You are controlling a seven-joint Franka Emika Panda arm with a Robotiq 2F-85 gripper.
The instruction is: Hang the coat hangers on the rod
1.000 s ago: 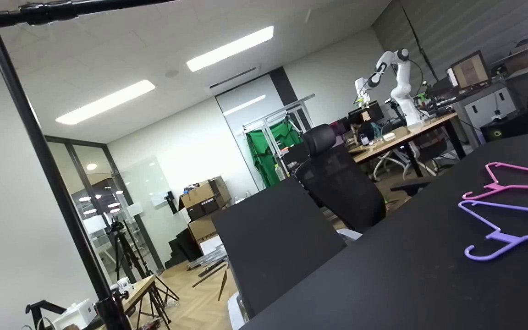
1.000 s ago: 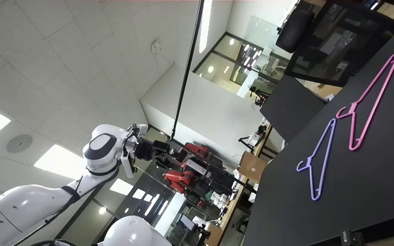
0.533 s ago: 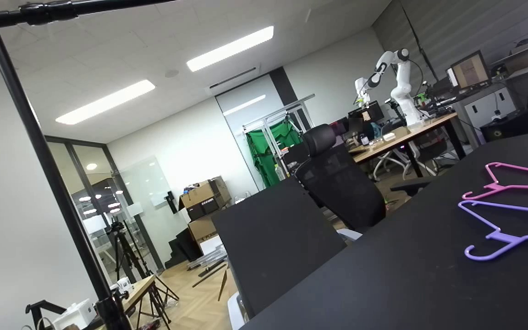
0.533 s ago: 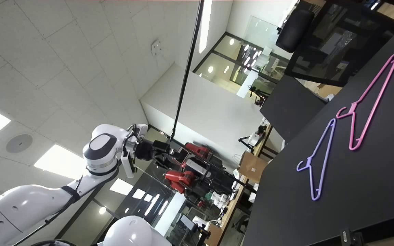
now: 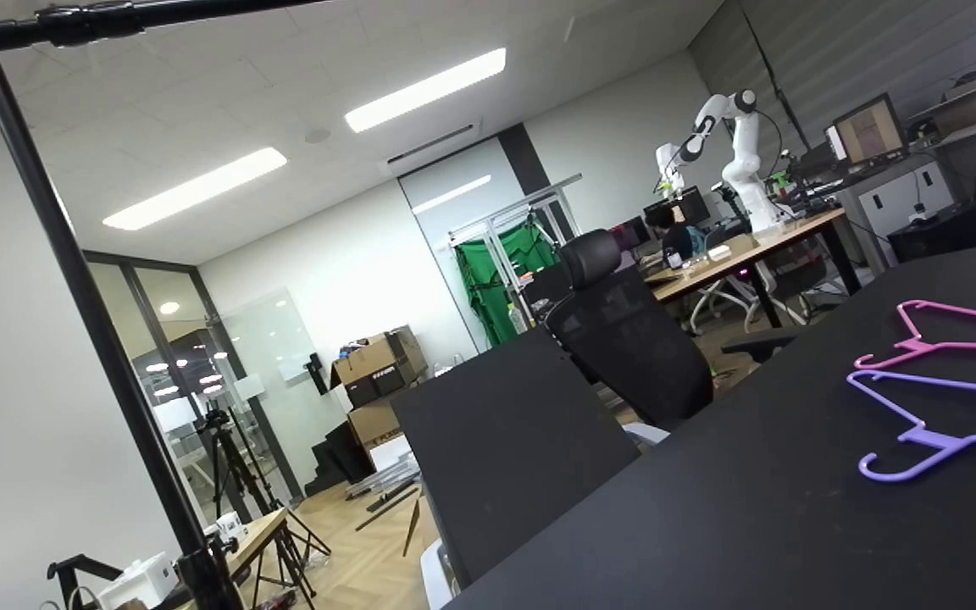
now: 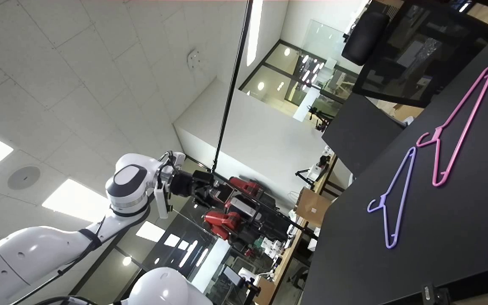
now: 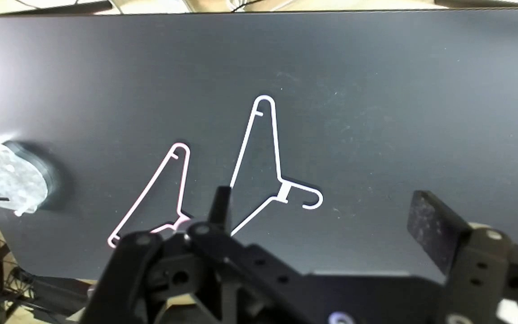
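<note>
Two coat hangers lie flat on the black table. The purple hanger [image 6: 382,201] and the pink hanger [image 6: 438,132] show whole in an exterior view, hooks apart from each other; both are cut off by the frame edge in an exterior view [image 5: 933,437]. From the wrist, the purple hanger [image 7: 284,191] looks almost white; the left finger covers part of it, and the pink hanger's hook [image 7: 180,220] is partly hidden. My gripper [image 7: 326,211] is wide open, nothing between its fingers, raised well off the table [image 6: 460,228]. The black rod [image 6: 227,106] is bare, running across the top of its stand.
The stand's upright pole [image 5: 98,322] rises beside the workspace; how far it is from the gripper I cannot tell. A shiny metal piece [image 7: 7,175] sits at one table end. An office chair [image 5: 632,339] stands behind the table.
The arm and gripper have shifted slightly toward the right in an exterior view during the last half second. Both hangers and the rod are where they were.
</note>
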